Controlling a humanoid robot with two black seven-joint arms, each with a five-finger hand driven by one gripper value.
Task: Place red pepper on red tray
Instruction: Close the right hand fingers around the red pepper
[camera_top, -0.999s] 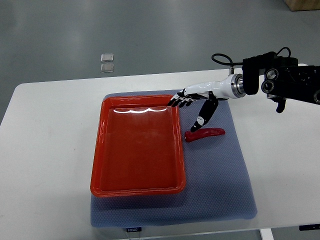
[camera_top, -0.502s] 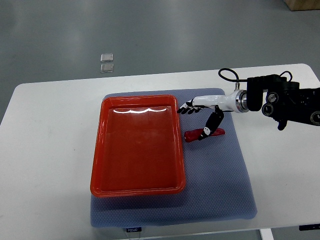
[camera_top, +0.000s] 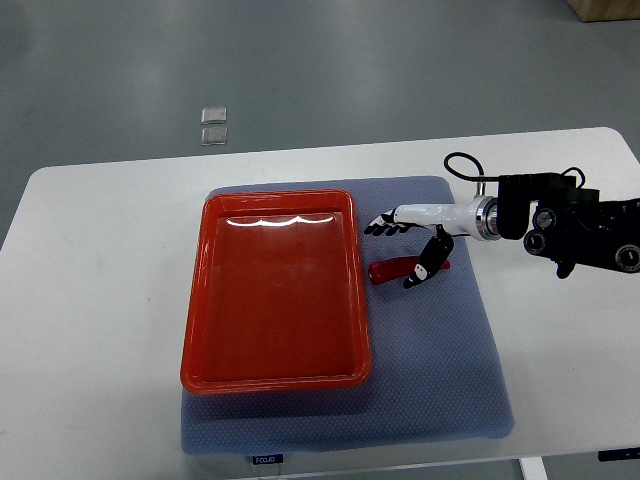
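While the red pepper (camera_top: 398, 269) lies just right of the red tray (camera_top: 275, 290), the right hand (camera_top: 408, 236) (fingers spread, holding nothing) straddles it, thumb crossing it.

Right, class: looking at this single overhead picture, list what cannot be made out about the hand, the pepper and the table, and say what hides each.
- Top view: whether the right hand touches the red pepper; its thumb covers the pepper's right part.
- Top view: the right arm's far end, cut off by the picture's right edge.
- Top view: the two small clear things on the floor, too small to identify.
- Top view: the label on the grey mat, too small to read.
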